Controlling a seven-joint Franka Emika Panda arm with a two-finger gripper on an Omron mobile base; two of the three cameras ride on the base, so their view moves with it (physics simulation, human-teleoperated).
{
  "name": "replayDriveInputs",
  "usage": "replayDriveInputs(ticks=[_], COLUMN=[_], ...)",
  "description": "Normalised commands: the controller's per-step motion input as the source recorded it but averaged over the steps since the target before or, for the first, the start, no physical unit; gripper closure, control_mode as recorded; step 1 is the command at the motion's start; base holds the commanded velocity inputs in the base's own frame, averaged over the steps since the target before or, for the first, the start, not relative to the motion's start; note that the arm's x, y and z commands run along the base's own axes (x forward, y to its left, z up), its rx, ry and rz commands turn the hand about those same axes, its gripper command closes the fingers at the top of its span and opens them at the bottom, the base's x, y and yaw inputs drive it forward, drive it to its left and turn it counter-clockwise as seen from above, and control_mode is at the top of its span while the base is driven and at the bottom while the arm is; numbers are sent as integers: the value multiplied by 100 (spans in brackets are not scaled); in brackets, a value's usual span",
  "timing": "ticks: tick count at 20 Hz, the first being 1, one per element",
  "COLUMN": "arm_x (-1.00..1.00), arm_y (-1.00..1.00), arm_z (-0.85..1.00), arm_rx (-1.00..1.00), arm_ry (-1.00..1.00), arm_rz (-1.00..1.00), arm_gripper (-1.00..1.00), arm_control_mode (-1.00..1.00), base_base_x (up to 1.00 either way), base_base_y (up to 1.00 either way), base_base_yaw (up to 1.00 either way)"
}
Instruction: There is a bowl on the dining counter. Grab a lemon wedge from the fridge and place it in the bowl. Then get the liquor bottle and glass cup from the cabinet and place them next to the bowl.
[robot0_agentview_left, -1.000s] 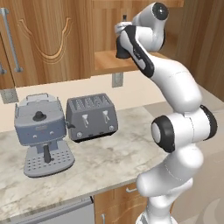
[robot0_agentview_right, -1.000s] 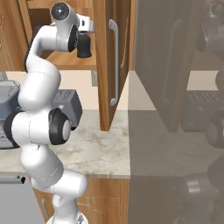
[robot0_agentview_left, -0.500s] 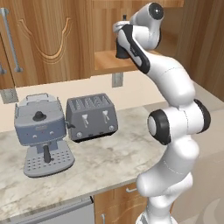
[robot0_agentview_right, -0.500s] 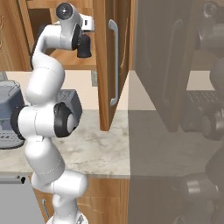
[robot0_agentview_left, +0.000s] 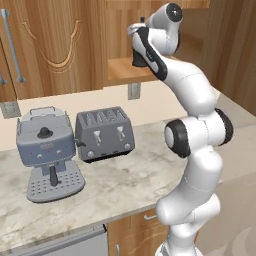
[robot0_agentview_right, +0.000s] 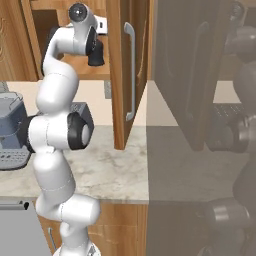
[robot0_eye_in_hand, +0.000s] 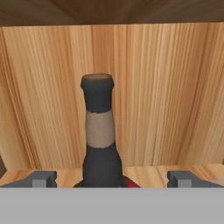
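Inside the open cabinet (robot0_agentview_left: 125, 72), the gripper (robot0_eye_in_hand: 111, 178) has pushed closer, fingers spread wide either side of the liquor bottle (robot0_eye_in_hand: 99, 131), ungrasped; closing seems next

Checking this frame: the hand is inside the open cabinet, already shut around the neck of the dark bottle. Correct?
Not quite. The hand is in the cabinet facing the dark bottle, but it is open: the hand view shows its fingertips wide apart on either side, clear of the bottle.
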Motion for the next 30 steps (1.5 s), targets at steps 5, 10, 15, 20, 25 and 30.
replayDriveInputs(ticks=[5,10,15,20,25,30], arm_x=[19,18,17,19,-6,-83], arm_y=[7,12,17,5,0,0], arm_z=[0,0,0,0,0,5], arm_rx=[0,0,0,0,0,0], arm_ry=[0,0,1,2,0,-1], arm_rz=[0,0,0,0,0,0], arm_gripper=[-100,-100,100,100,100,100], arm_control_mode=[-100,-100,-100,-100,-100,-100], base_base_x=[0,0,0,0,0,0], base_base_y=[0,0,0,0,0,0], base_base_yaw=[0,0,0,0,0,0])
